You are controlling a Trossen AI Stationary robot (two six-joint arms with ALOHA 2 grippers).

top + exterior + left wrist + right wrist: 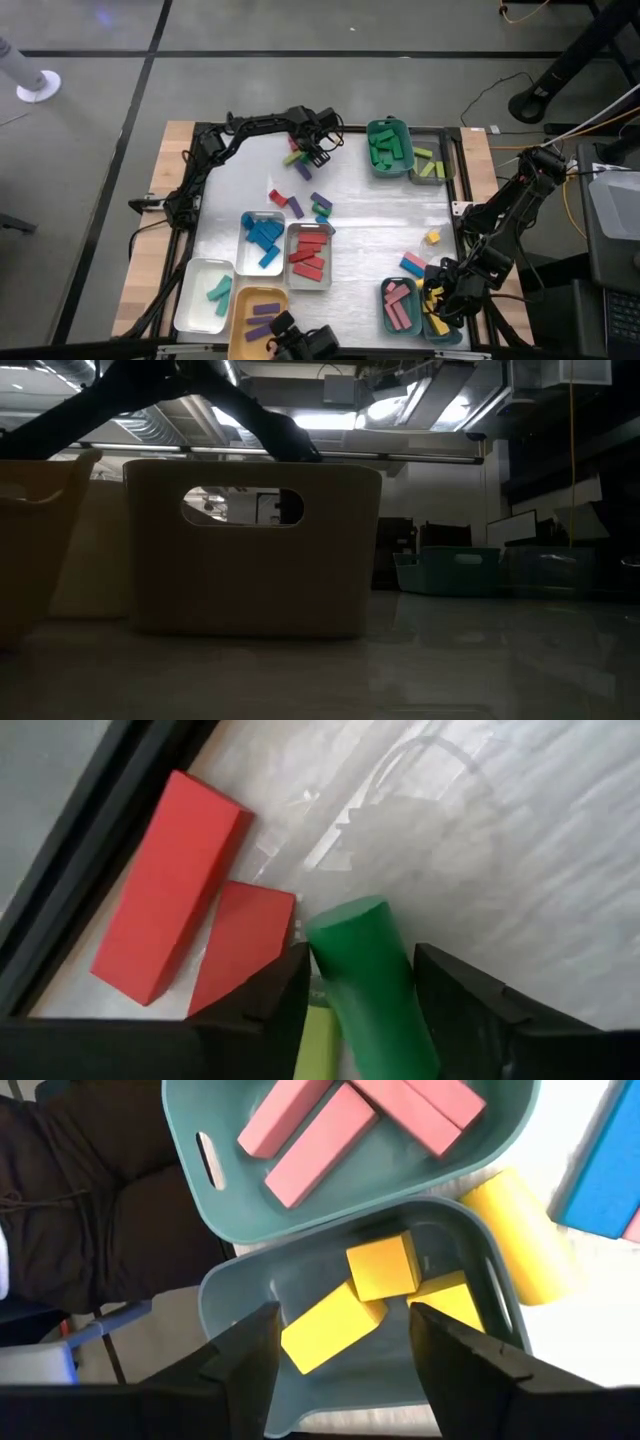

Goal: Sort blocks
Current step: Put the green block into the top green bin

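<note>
At the table's far edge my left gripper (312, 152) (360, 970) points down over a small cluster of blocks. Its open fingers stand close on either side of a green round-ended block (360, 980) that lies on the table. Two red blocks (165, 890) (240, 950) and a lime one (318, 1045) lie beside it. At the near right, my right gripper (440, 300) (340, 1320) hangs open over a grey tray (230, 1295) that holds yellow blocks (330, 1325). Nothing is between its fingers. My left gripper comes at the green block from above, one finger (275, 995) on each of its long sides (335, 960) and lying across it. The block rests on the table. I cannot tell whether the fingers touch it.
Trays hold sorted blocks: green (388, 148), lime (430, 165), blue (262, 240), red (310, 255), teal (218, 290), purple (262, 322), pink (330, 1130). Loose blocks lie mid-table (320, 205) and right (413, 264). A yellow cylinder (520, 1230) lies beside the grey tray. A tray (250, 550) fills the low view.
</note>
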